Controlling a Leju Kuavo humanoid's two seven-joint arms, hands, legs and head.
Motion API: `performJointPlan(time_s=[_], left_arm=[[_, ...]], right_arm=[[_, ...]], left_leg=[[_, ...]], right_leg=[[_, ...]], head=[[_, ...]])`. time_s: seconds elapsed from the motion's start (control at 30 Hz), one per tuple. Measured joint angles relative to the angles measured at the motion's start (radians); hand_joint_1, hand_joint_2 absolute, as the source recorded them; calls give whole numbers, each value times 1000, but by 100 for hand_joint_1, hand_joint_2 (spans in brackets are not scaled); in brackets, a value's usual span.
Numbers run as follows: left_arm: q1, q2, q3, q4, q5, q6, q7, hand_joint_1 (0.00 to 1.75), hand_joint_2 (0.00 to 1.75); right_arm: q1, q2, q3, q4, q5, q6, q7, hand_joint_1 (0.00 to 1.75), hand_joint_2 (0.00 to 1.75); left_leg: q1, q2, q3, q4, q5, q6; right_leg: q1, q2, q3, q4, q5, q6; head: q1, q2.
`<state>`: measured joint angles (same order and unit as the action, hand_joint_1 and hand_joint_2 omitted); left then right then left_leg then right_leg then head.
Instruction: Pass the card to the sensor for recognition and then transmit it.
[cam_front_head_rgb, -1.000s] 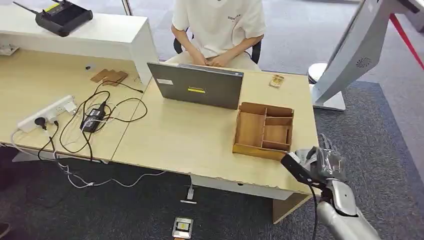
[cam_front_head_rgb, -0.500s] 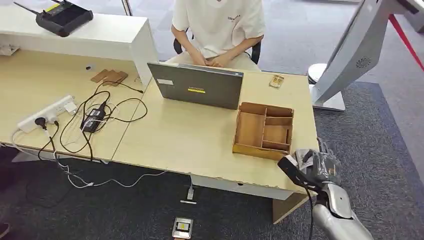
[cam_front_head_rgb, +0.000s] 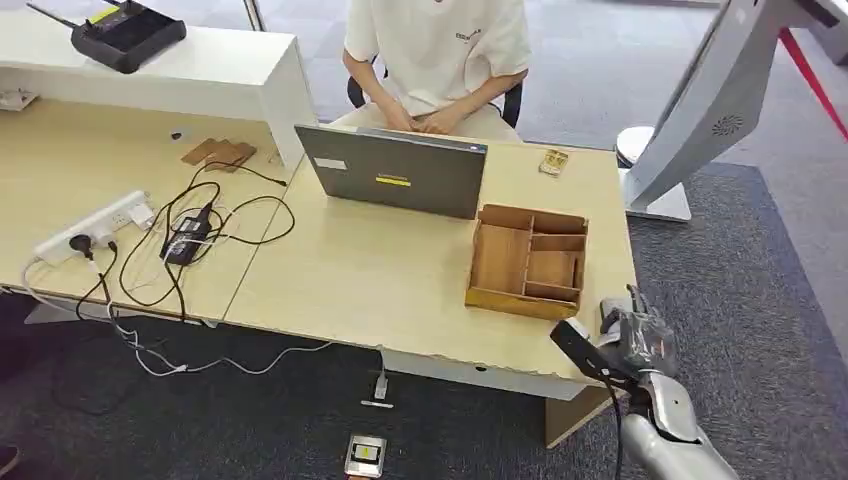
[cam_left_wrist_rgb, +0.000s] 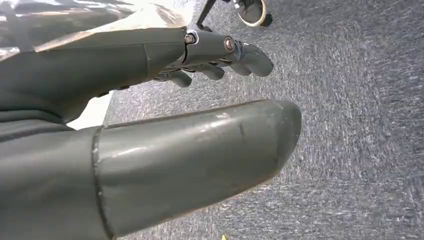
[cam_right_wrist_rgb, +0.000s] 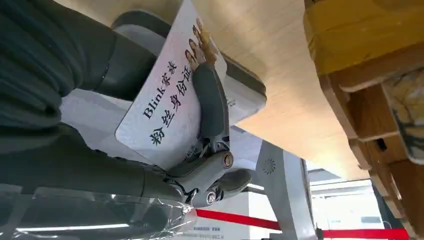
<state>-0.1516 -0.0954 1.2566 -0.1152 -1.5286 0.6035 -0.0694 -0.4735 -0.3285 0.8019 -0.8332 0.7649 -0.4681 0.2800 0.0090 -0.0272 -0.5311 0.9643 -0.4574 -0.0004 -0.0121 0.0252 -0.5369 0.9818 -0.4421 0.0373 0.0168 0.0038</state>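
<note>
A white card with printed characters and small portraits is pinched in my right hand, a dark finger lying across its face. In the head view that right hand hovers just off the near right corner of the wooden desk, below the tray. My left hand hangs over grey carpet with its thumb and fingers apart and nothing in them. I cannot tell which object is the sensor.
A wooden compartment tray sits on the desk's right side, close to my right hand. A grey laptop stands before a seated person. Cables and a power strip lie at the left. A white stand rises at the right.
My right hand, still holding the card, has sunk a little lower and to the left, toward the desk's corner. Nothing on the desk has moved.
</note>
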Motion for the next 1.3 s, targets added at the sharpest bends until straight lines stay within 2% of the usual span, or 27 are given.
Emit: performJointPlan(time_s=[0.37, 0.67, 0.83, 1.07, 1.3], left_arm=[[-1, 0, 0, 0, 0, 12, 0, 0, 0], [-1, 0, 0, 0, 0, 12, 0, 0, 0], [-1, 0, 0, 0, 0, 15, -1, 0, 0], [-2, 0, -35, 0, 0, 6, -8, 0, 0], [-3, 0, -88, 0, 0, 5, -12, 0, 0]], right_arm=[[-95, -28, -14, -115, 17, 18, 21, 175, 175], [-102, -32, -19, -130, 14, 19, 21, 175, 175], [-158, -50, -36, -212, 19, 39, 11, 175, 175], [-276, -12, -19, -243, 77, 146, -5, 175, 175], [-403, 75, 13, -161, 60, 208, -27, 175, 175]], left_leg=[[0, 0, 0, 0, 0, 0], [0, 0, 0, 0, 0, 0], [0, 0, 0, 0, 0, 0], [0, 0, 0, 0, 0, 0], [0, 0, 0, 0, 0, 0]], right_leg=[[0, 0, 0, 0, 0, 0], [0, 0, 0, 0, 0, 0], [0, 0, 0, 0, 0, 0], [0, 0, 0, 1, 0, 0], [0, 0, 0, 2, 0, 0]], head=[[0, 0], [0, 0], [0, 0], [0, 0], [0, 0]])
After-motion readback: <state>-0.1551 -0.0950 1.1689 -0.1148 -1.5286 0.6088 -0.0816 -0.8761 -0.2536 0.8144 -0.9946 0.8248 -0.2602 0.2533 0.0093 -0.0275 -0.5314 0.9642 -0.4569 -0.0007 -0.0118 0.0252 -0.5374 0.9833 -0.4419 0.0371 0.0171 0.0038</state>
